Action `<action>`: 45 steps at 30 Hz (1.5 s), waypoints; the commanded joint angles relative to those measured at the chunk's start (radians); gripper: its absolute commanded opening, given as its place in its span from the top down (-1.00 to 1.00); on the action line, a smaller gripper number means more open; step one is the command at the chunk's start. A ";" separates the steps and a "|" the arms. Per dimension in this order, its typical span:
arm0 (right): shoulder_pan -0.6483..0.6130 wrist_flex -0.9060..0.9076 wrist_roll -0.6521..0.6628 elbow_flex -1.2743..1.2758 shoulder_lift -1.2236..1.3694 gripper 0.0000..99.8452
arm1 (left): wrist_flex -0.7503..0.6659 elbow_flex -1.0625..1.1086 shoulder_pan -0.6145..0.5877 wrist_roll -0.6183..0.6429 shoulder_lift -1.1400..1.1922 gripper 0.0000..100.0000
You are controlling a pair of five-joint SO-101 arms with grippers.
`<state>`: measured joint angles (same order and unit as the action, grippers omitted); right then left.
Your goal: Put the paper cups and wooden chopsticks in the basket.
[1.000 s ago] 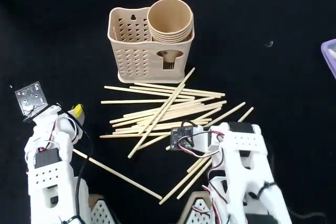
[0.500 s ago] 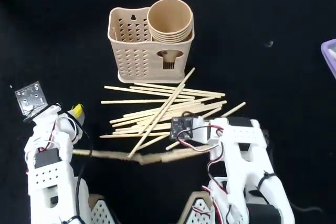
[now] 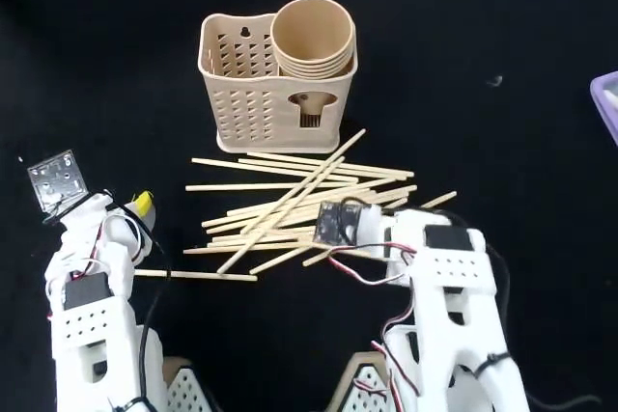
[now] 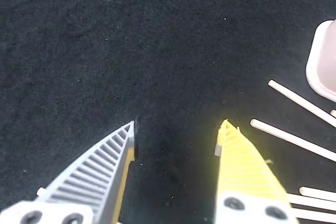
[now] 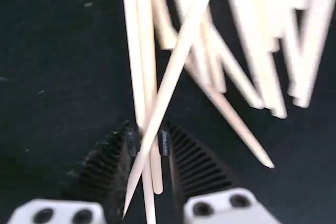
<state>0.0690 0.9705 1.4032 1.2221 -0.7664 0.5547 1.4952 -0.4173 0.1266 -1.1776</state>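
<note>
My right hand clamps pale wooden chopsticks running lengthwise out from it; the beige perforated plastic basket stands beyond them.

The high camera looks down at a slant on the whole table, with my two arms coming in from its near edge. My left wrist camera peers close past the left gripper at the table top. My right wrist camera sits closer still behind the right gripper. All three views share the chopsticks. The high and left wrist views also share the basket.
</note>
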 commanded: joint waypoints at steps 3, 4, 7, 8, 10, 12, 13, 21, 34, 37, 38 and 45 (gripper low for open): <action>-0.040 0.031 -0.124 -0.139 -0.053 0.98 | -0.020 -0.025 -0.005 0.000 -0.015 0.50; -0.054 0.043 -0.152 -0.154 -0.053 0.98 | -0.020 -0.025 -0.005 0.000 -0.015 0.50; -0.126 0.058 -0.247 -0.183 -0.054 0.98 | -0.020 -0.027 -0.005 0.000 -0.015 0.50; -0.160 0.055 -0.292 -0.185 -0.054 0.98 | -0.020 -0.027 -0.005 0.000 -0.015 0.50; -0.239 0.051 -0.373 -0.183 -0.054 0.98 | -0.020 -0.027 -0.005 0.000 -0.015 0.50; -0.315 0.046 -0.446 -0.191 -0.059 0.98 | -0.020 -0.027 -0.005 0.000 -0.015 0.50; -0.348 0.026 -0.483 -0.196 -0.059 0.98 | -0.020 -0.027 -0.005 0.000 -0.015 0.50; -0.531 -0.110 -0.735 -0.297 -0.053 0.98 | -0.020 -0.027 -0.005 0.000 -0.015 0.50; -0.608 -0.367 -0.947 -0.311 -0.054 0.98 | -0.020 -0.027 -0.005 0.000 -0.015 0.50; -0.608 -0.374 -0.964 -0.326 -0.059 0.98 | -0.020 -0.027 -0.005 0.000 -0.015 0.50; -0.608 -0.374 -0.964 -0.338 -0.059 0.98 | -0.020 -0.027 -0.005 0.000 -0.015 0.50; -0.626 -0.373 -0.964 -0.417 -0.059 0.98 | -0.020 -0.027 -0.005 0.000 -0.015 0.50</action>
<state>-0.5432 0.6222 0.4488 0.8861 -0.7910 0.5547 1.4952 -0.4173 0.1266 -1.1776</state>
